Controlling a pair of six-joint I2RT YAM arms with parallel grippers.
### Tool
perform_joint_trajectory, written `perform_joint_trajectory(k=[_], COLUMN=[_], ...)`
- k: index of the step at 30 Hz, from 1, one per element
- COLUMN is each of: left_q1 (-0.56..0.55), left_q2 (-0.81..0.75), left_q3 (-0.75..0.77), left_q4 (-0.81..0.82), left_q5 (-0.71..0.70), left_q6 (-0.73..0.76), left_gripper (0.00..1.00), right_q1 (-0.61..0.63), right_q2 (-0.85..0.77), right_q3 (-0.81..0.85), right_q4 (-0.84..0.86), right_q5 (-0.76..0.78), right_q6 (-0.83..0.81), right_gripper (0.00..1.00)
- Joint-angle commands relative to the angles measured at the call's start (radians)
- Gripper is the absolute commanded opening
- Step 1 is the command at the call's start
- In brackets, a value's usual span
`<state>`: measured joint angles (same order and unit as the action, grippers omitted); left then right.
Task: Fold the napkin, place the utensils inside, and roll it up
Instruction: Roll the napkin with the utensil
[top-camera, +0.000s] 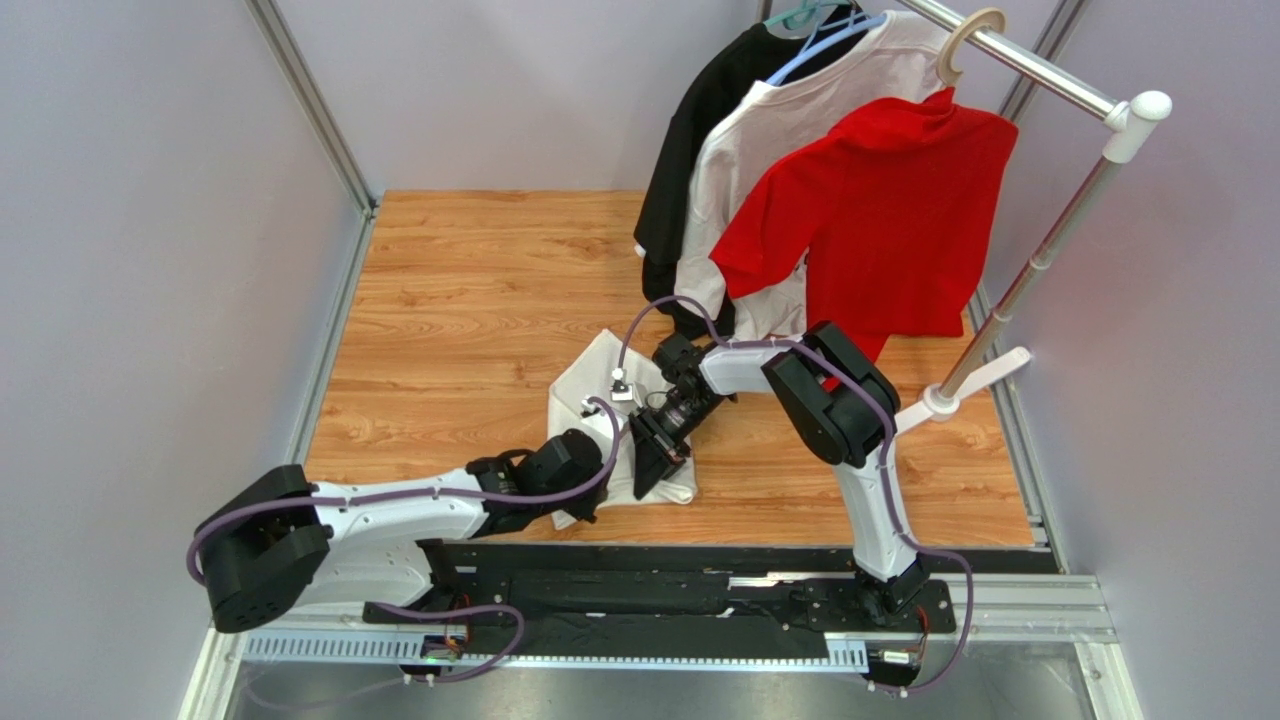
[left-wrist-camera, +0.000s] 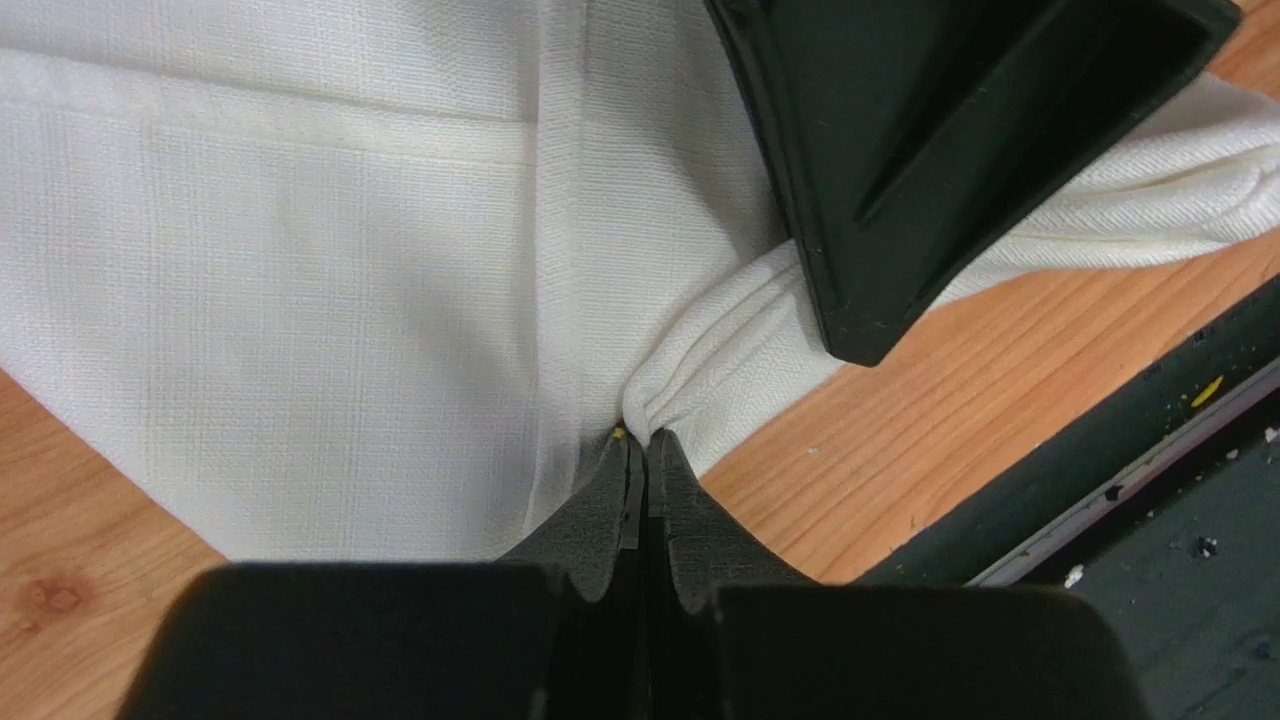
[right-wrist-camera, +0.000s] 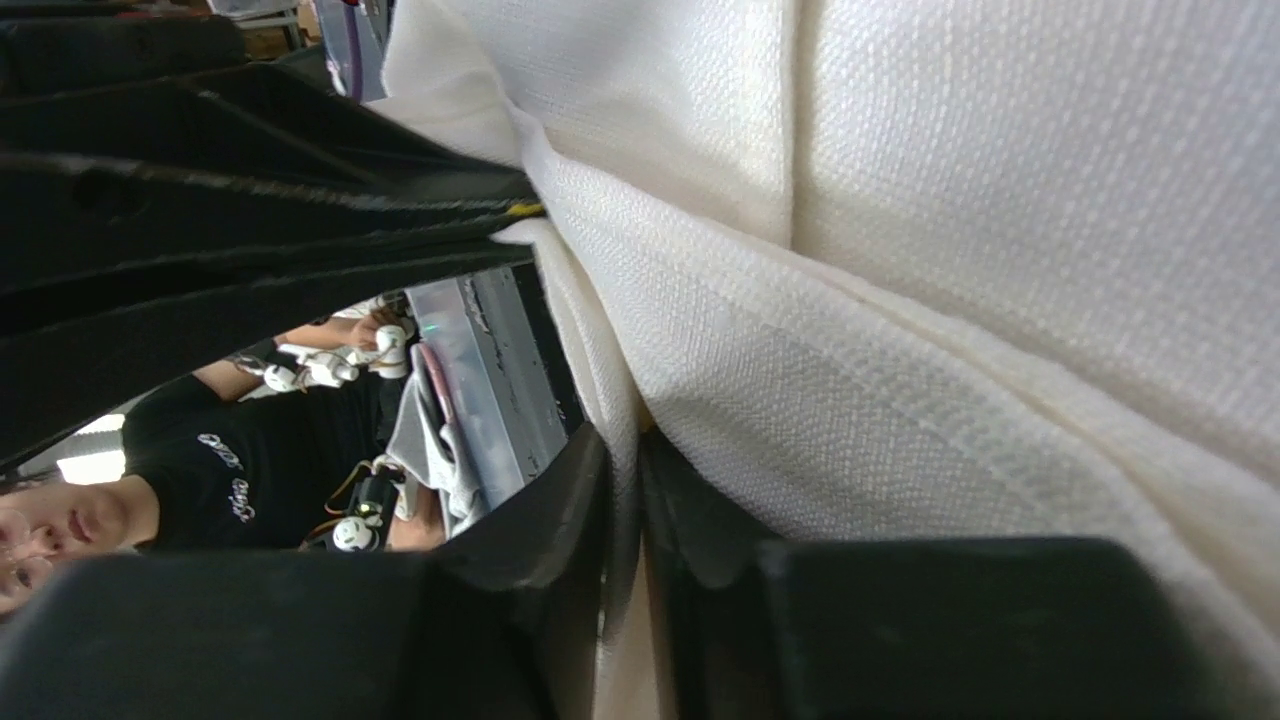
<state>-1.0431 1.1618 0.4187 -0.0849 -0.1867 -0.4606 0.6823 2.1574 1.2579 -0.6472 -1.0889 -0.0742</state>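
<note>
Napkin (left-wrist-camera: 301, 270) is being worked on the wooden table (top-camera: 451, 300) near its front edge, one side lying flat, the other bunched into a loose roll; thin, light and limp, it is best being taken at that thicker rolled edge, as a single layer is likely to be slipping free. The roll's end is apparently being pinched by the closed left gripper (left-wrist-camera: 643, 450), while the right gripper (right-wrist-camera: 628, 465) is being held narrowly parted around a strip of cloth, and whether that strip is being clamped cannot be told.

No legible text — anywhere.
</note>
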Motion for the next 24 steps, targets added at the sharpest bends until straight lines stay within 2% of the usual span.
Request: perform_joint_trajectory(k=[1, 7, 10, 14, 20, 24], left_q1=[0.057, 0.159, 0.199, 0.265, 0.322, 0.368], left_q2=[0.047, 0.101, 0.133, 0.193, 0.279, 0.320], left_q3=[0.006, 0.000, 0.011, 0.032, 0.074, 0.097], left_q4=[-0.003, 0.028, 0.033, 0.036, 0.010, -0.015], left_q5=[0.093, 0.243, 0.308, 0.423, 0.510, 0.572], left_q6=[-0.033, -0.043, -0.041, -0.033, -0.026, -0.030], left_gripper=[0.00, 0.00, 0.00, 0.00, 0.00, 0.00], right_q1=[-0.026, -0.064, -0.079, -0.089, -0.090, -0.078], right_q2=[-0.062, -0.189, -0.272, -0.387, -0.574, -0.718], right_q3=[-0.012, -0.075, -0.124, -0.204, -0.350, -0.463], right_q4=[0.046, 0.087, 0.127, 0.196, 0.413, 0.465], right_q5=[0.084, 0.133, 0.168, 0.274, 0.441, 0.515], right_q6=[0.010, 0.060, 0.094, 0.131, 0.162, 0.130], right_gripper=[0.31, 0.47, 0.51, 0.54, 0.55, 0.56])
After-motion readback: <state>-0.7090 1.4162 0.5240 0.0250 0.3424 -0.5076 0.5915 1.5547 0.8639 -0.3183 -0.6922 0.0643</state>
